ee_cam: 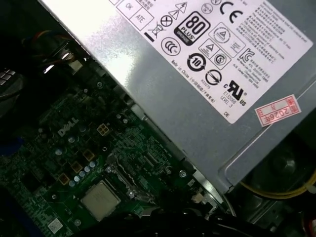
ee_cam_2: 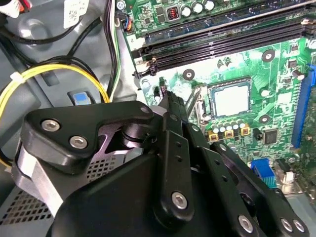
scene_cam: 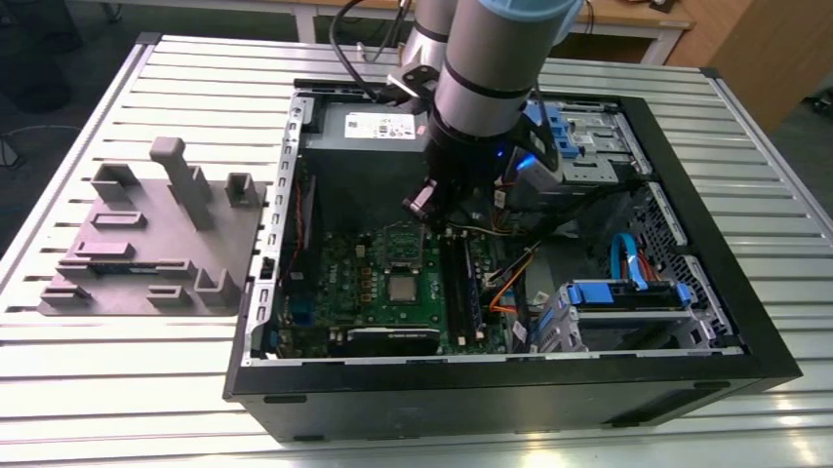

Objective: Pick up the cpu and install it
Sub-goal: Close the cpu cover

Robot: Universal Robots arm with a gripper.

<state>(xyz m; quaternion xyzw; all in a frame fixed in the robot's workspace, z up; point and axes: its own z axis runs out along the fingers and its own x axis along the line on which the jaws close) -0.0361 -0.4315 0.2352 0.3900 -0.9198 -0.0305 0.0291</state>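
The cpu (scene_cam: 405,286) is a small silver-grey square lying flat in its socket on the green motherboard (scene_cam: 351,283) inside the open computer case. Both wrist views show the cpu (ee_cam_2: 230,98) (ee_cam: 100,199) seated there with nothing on top of it. My gripper (scene_cam: 419,207) hangs over the motherboard's far edge, between the cpu and the power supply, a short way above the board and apart from the cpu. In the second wrist view the black gripper (ee_cam_2: 165,98) linkage covers the foreground, with the cpu beyond its tip.
The grey power supply box (scene_cam: 371,125) (ee_cam: 207,74) lies along the case's far side. Black memory slots (ee_cam_2: 222,34) and loose yellow and black cables (ee_cam_2: 59,74) run beside the socket. Blue drive brackets (scene_cam: 625,292) stand at the exterior view's right. A grey fixture block (scene_cam: 143,244) sits outside the case on the slatted table.
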